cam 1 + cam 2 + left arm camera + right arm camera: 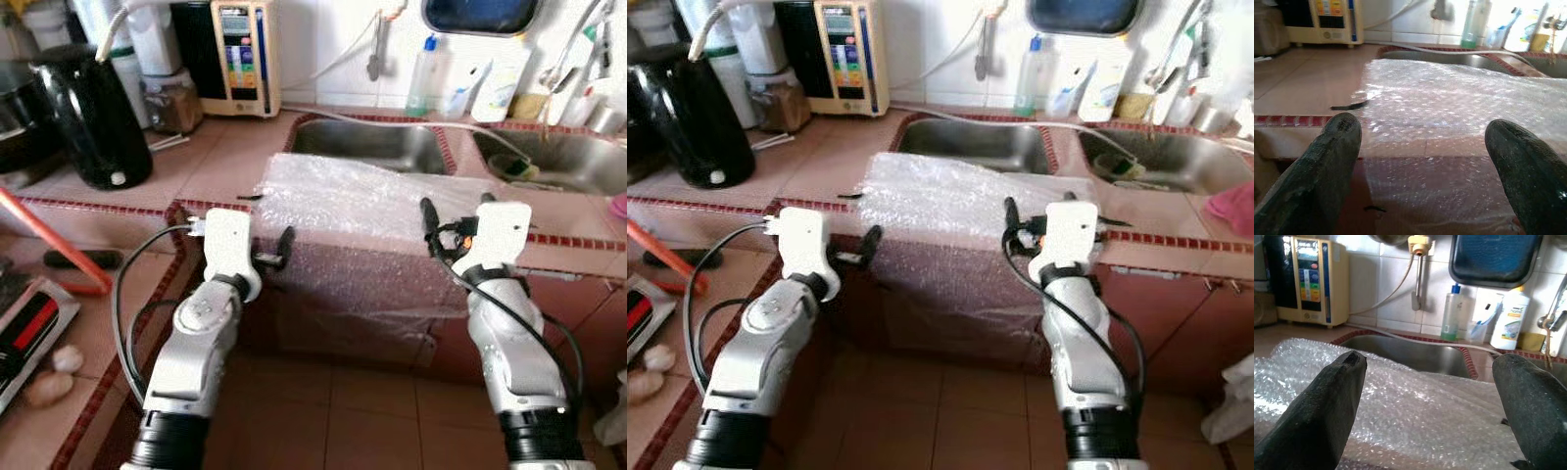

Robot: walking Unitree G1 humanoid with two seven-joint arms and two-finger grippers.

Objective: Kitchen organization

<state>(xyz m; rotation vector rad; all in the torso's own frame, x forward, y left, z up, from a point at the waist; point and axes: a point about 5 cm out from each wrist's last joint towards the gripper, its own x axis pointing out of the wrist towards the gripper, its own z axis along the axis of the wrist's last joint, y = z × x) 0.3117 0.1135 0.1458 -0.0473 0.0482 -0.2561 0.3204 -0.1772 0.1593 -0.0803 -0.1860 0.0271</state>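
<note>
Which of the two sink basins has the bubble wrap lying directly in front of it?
The left basin: the bubble wrap lies against its front rim. The right basin sits beyond the wrap's right end.

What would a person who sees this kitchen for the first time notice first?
Probably the sheet of bubble wrap, which lies on the tiled counter in front of the left sink and hangs over the counter edge. Next, the left gripper and the right gripper, both open, at the counter edge on either side of the sheet. The black kettle at the far left also stands out.
</note>
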